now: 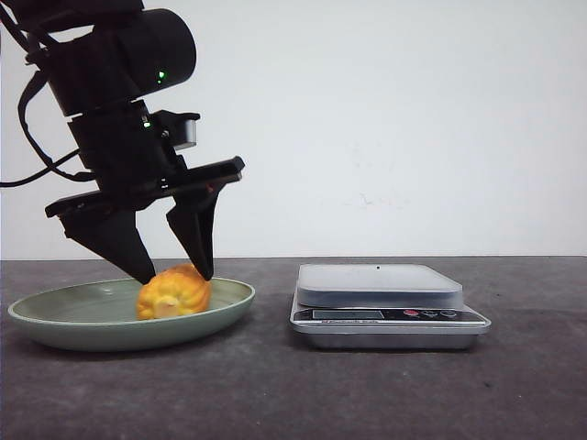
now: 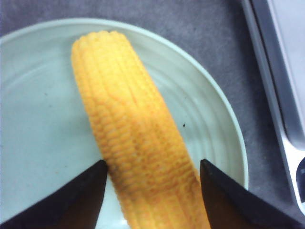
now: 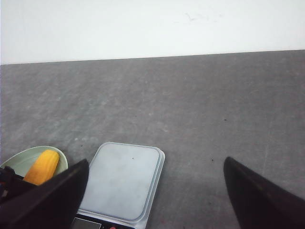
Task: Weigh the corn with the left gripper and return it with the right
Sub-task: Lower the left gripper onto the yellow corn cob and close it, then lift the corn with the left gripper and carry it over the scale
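Note:
The corn [image 1: 174,291], a stubby orange-yellow cob, lies on the pale green plate [image 1: 55,316] at the left. My left gripper [image 1: 177,273] is lowered over it, jaws open, one black fingertip on each side of the cob. In the left wrist view the corn [image 2: 133,129] lies between the two fingers [image 2: 86,195], close to both tips, and still rests on the plate [image 2: 33,119]. My right gripper [image 3: 156,161] is open and empty, high over the scale [image 3: 124,179]. It does not show in the front view.
The silver kitchen scale [image 1: 381,284] stands on the dark grey table right of the plate, nothing on its platform; its edge shows in the left wrist view [image 2: 281,71]. The right wrist view also shows the plate [image 3: 19,160] and corn [image 3: 43,167]. A white wall stands behind.

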### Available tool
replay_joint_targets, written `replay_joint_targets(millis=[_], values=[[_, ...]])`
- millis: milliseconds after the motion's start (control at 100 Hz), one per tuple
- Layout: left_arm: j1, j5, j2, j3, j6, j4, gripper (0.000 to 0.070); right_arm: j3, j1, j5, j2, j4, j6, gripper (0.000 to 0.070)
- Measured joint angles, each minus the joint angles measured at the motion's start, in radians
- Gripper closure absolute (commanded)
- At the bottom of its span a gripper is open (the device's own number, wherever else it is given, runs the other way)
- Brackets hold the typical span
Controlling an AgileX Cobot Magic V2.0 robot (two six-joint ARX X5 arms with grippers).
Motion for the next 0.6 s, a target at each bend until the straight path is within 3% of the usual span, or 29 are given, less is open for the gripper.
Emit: replay_joint_targets(millis=[50,230,600], values=[[-0.006,-0.004,0.006,0.0,0.0,0.002,0.0385,0.0,0.0,0.0,0.0,0.0,0.0,0.0125],[-0.018,-0.011,0.018,0.004,-0.003,0.005,0.07,0.0,0.0,0.001,0.0,0.0,0.0,0.0126],[-0.037,-0.044,-0.031,0.012,0.003,-0.057,0.0696,0.0,0.0,0.021,0.0,0.0,-0.002,0.0126]])
